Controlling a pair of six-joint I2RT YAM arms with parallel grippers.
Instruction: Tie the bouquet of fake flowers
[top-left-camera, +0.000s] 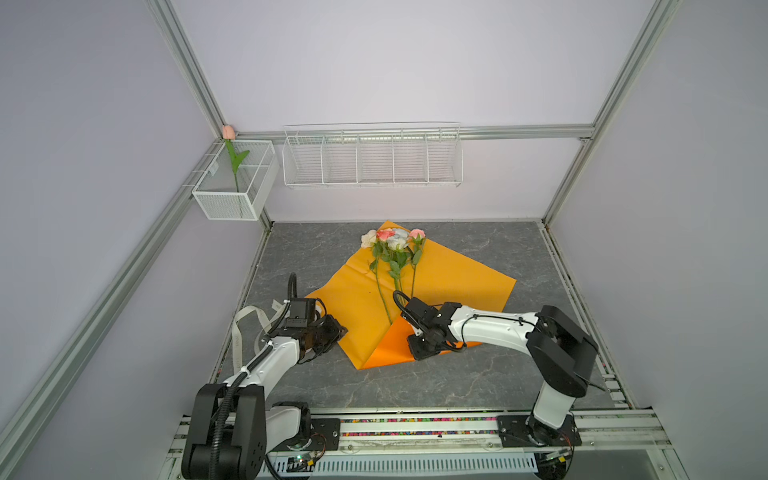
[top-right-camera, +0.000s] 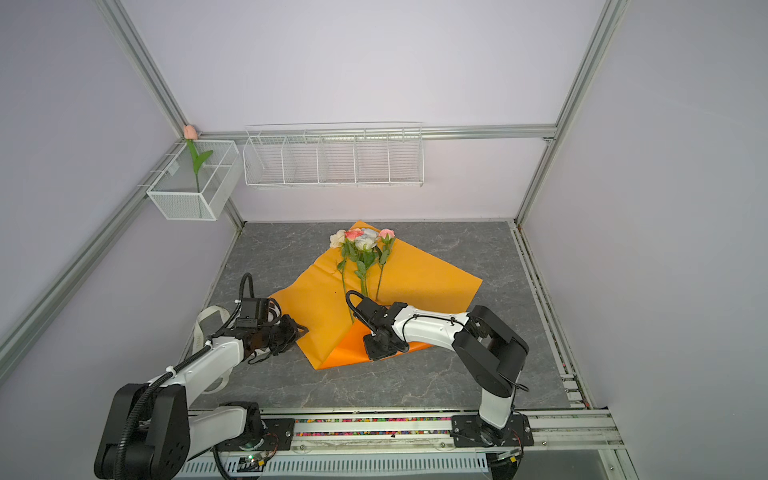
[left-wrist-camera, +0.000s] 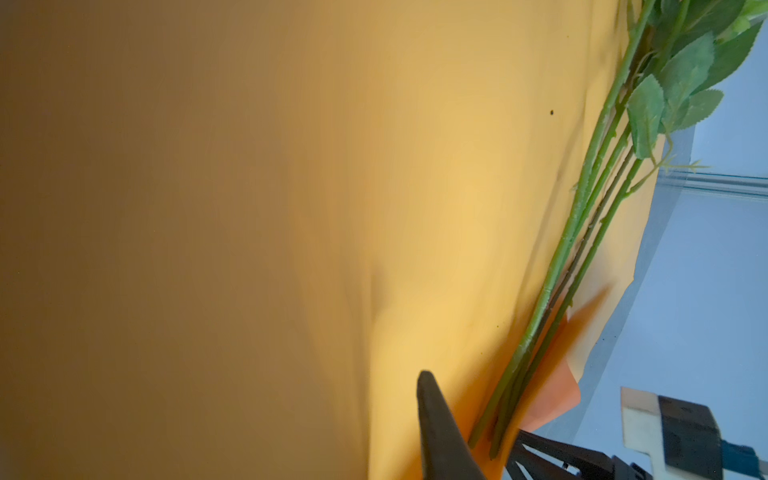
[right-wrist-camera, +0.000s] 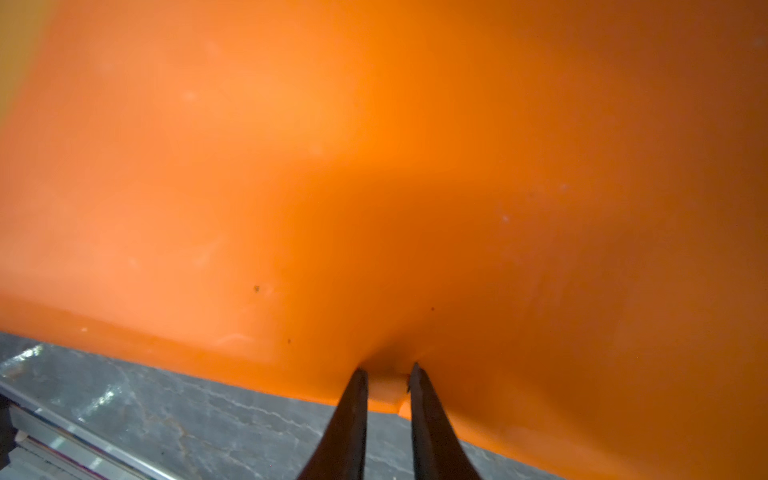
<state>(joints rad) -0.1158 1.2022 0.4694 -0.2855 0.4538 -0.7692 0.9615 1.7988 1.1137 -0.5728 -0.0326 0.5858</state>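
Spreading over the middle of the grey table (top-left-camera: 457, 386), the orange wrapping paper (top-left-camera: 457, 282) lies flat except at its 6 o'clock corner, which is folded up with the darker side showing. The bouquet of fake flowers (top-left-camera: 397, 245) rests loose on the paper, blooms at 12 o'clock and stems running toward 6 o'clock. A pale ribbon (top-left-camera: 237, 349) loops on the table at 8 o'clock, under the left arm. The right gripper (right-wrist-camera: 388, 372) is partly open astride the folded flap's edge. The left gripper (top-left-camera: 340, 330) sits at the paper's 8 o'clock edge; with one finger showing, I cannot tell its claw's state.
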